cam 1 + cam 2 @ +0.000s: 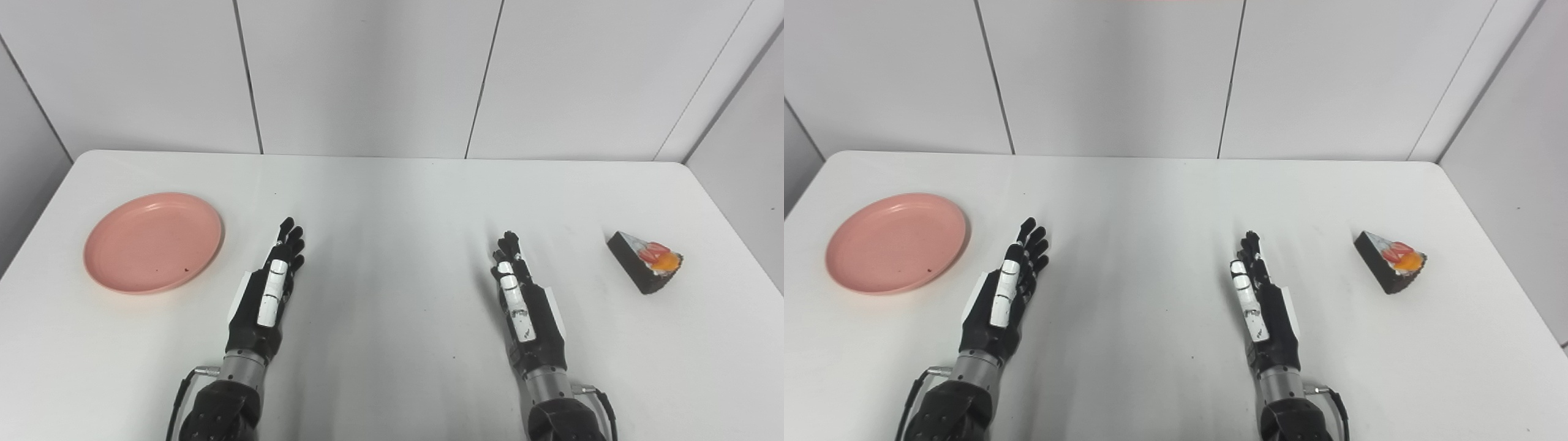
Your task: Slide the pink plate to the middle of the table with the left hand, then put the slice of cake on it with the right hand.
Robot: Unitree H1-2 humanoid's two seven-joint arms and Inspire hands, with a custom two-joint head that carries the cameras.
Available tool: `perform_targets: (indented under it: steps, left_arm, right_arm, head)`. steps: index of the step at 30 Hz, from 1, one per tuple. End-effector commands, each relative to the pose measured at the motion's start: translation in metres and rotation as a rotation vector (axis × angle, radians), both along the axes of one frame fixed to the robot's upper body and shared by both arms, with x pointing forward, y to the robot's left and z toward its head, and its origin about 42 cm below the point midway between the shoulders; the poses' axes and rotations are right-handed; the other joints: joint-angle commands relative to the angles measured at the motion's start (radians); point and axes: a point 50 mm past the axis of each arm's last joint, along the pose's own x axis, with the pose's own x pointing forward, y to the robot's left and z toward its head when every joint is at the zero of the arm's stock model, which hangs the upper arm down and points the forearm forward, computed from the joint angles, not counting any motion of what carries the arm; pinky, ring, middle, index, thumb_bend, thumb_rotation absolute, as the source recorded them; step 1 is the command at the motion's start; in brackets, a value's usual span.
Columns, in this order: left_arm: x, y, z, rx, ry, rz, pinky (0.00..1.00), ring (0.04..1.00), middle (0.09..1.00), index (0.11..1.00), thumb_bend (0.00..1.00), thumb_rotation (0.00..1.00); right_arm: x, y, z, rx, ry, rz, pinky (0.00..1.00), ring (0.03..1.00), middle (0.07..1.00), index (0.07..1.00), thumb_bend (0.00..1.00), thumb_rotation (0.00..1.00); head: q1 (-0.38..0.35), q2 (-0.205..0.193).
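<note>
Fingers [290,240] straight and pressed together on both sides, edge-on to the cameras, holding nothing at all. Left hand [269,291] lies low over the smooth white counter [392,202], pointing away from the robot with its thumb side up, and the right hand [520,294] mirrors it across the middle; whether either actually touches the surface is hard to tell from up here. Now the relation that matters: the round, shallow pink plastic plate [153,242] sits well out to the left, beyond the left hand's outer side and about level with its fingers, clearly apart from them. That makes the left hand the nearer one by a long way, so it looks set to go first, and it will likely need to swing outward past the far rim to draw the plate inward. Over on the right, the dark chocolate wedge of cake topped with red and orange fruit [646,262] waits, narrow tip pointing back-left, well apart from the right hand. Nothing has been started yet.
</note>
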Motion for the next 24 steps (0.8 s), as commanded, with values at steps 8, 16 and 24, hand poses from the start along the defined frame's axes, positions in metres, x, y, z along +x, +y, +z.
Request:
perform_targets:
  steps: [8, 16, 24]
  left_arm:
    - [-0.018, -0.005, -0.012, -0.021, 0.026, -0.007, 1.0, 1.0, 1.0, 1.0, 0.69, 0.99]
    - [-0.019, -0.01, -0.013, -0.03, 0.023, 0.0, 1.0, 1.0, 1.0, 1.0, 0.69, 0.99]
    - [0.021, -0.008, 0.002, 0.005, -0.067, 0.064, 1.0, 1.0, 1.0, 1.0, 0.7, 1.0]
  right_arm:
    - [0.005, -0.001, 0.015, 0.017, -0.078, -0.013, 1.0, 0.998, 1.0, 1.0, 0.6, 0.86]
    - [0.006, -0.006, 0.011, -0.007, -0.076, -0.008, 1.0, 0.996, 1.0, 1.0, 0.61, 0.86]
    - [0.008, -0.025, 0.001, 0.015, -0.069, -0.018, 1.0, 1.0, 1.0, 1.0, 0.64, 0.84]
  head:
    - [0.002, 0.003]
    - [0.093, -0.021]
    - [0.286, -0.089]
